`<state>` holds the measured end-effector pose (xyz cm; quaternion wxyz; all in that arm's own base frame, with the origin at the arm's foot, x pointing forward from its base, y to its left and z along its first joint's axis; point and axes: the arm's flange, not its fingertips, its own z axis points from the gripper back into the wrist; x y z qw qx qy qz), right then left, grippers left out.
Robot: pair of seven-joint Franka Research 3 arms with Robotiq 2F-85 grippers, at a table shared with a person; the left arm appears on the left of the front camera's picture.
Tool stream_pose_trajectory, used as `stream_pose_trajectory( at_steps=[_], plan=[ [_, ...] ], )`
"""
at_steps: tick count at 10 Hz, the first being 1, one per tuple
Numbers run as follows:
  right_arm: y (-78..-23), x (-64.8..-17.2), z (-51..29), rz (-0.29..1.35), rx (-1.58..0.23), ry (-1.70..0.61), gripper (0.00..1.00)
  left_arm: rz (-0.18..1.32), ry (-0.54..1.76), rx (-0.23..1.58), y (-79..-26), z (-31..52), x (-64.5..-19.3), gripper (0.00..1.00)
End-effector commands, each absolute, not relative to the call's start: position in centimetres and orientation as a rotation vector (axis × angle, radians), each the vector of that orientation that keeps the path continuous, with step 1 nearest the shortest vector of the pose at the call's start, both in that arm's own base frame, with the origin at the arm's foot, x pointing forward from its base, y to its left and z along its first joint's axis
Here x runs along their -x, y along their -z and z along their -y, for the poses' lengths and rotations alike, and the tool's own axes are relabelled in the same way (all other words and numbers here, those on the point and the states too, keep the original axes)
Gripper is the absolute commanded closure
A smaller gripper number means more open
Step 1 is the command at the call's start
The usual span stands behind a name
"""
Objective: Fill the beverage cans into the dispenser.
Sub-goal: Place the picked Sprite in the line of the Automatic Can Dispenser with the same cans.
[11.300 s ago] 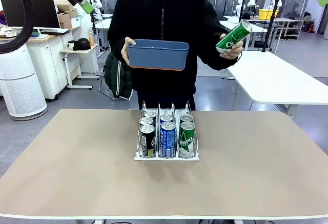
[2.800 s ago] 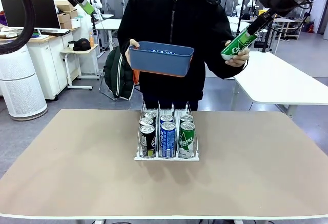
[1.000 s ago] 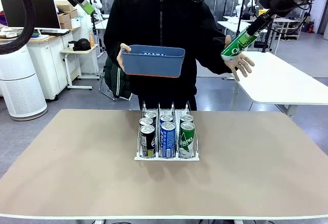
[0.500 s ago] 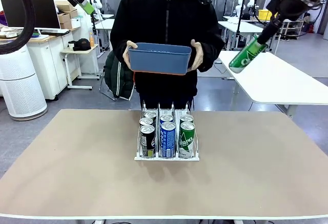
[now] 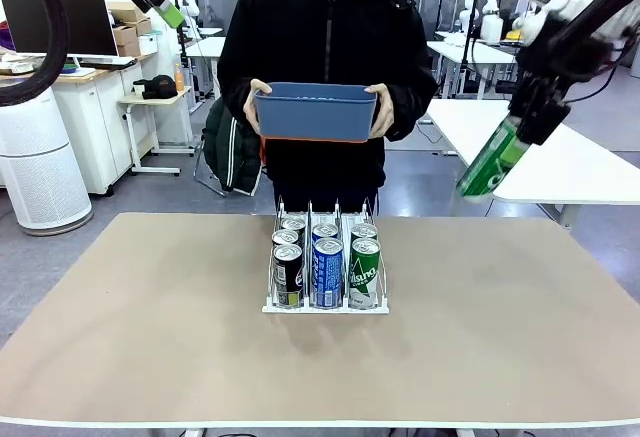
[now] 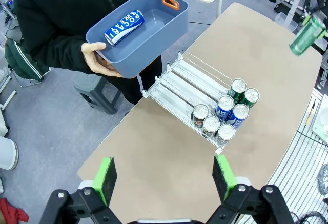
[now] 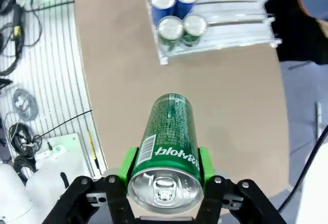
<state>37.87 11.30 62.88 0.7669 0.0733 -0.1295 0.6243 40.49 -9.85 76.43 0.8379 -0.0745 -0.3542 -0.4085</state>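
Tan table point(image 5: 150, 337) beneath: I hold the green can point(image 5: 490, 160) in the air right of the dispenser point(image 5: 325, 307), long axis tilted, base down, silver top at the wrist. My right gripper point(image 7: 166, 165) clamps its top end between both pads. The left wrist view adds a blue can point(image 6: 124, 26) lying in the person's tub point(image 6: 154, 44); my left gripper point(image 6: 164, 175) is spread, empty.

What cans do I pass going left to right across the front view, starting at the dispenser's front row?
Black and silver can → blue can → racked green can → tilted green can in the right gripper.
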Motion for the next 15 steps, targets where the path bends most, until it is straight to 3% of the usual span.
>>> stream_pose_trajectory(
  at_steps=[1, 6, 11, 15],
  plan=[
    [-59.8, -38.5, -13.6, 0.241, -0.178, -1.469, 0.42, 0.745, 0.863, 0.158, -76.4, 9.7, -40.4, 0.0],
    [-61.0, -37.7, -12.9, 0.243, -0.177, -1.405, 0.42, 0.745, 0.863, 0.158, -76.4, 9.7, -40.4, 0.0],
    [-56.2, -36.7, -18.0, 0.243, -0.101, -1.438, 0.42, 0.745, 0.863, 0.158, -76.4, 9.7, -40.4, 0.0],
    [-53.4, -35.7, -21.9, 0.152, -0.107, -1.465, 0.42, 0.745, 0.863, 0.158, -76.4, 9.7, -40.4, 0.0]
  ],
)
